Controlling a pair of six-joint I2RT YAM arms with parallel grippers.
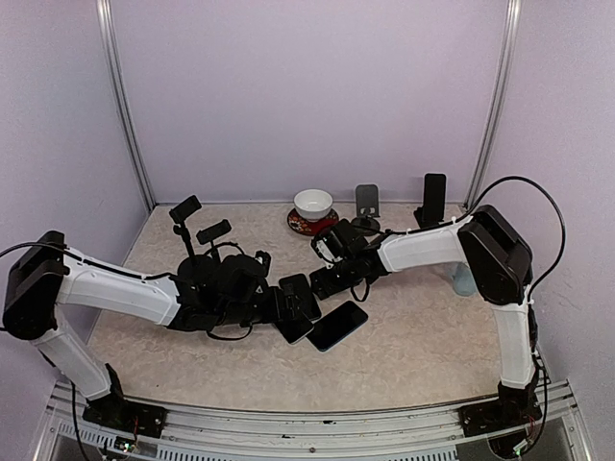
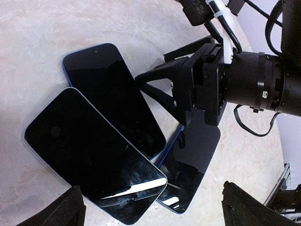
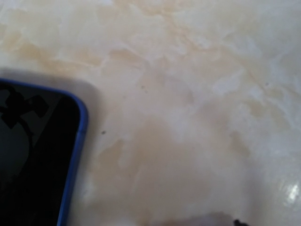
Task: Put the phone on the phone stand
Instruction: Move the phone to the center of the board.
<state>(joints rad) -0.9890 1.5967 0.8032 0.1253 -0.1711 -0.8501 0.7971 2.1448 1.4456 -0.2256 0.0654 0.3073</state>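
Right gripper (image 2: 151, 67), jaws apart, hangs low over the far edge of the phones (image 2: 108, 136) piled mid-table, left gripper (image 1: 277, 309) gaping just left of them: pick-up seems in hand, so next clamp one and lift toward the far stand (image 1: 366, 204).

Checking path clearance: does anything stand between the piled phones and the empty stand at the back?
No loose object. In the top view only the right arm's wrist and right gripper cross the line from the phones to the empty stand. The bowl sits left of that stand, off the line.
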